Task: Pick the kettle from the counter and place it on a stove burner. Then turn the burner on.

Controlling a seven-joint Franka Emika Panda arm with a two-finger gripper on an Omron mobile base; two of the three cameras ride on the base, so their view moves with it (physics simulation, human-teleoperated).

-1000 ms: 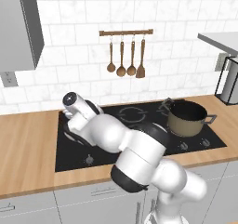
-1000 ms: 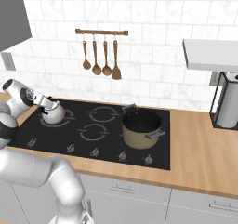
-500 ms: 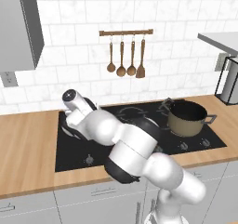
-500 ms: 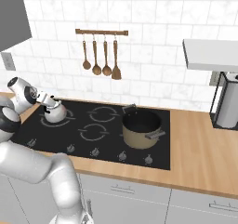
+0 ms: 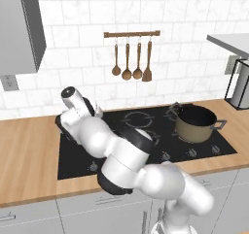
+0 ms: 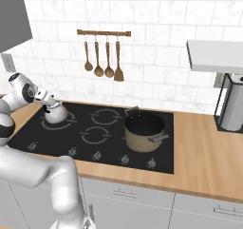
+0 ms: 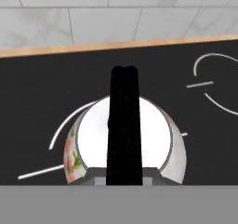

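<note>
The small rounded silvery-white kettle (image 6: 55,114) with its black arched handle (image 7: 123,125) sits on the black glass stove's (image 6: 114,133) rear-left burner ring, ready for heating, the gripper (image 6: 47,99) just above it, jaw state unclear

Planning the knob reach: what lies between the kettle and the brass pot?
Between kettle and pot in the right base view lies bare black stovetop with burner rings.
</note>
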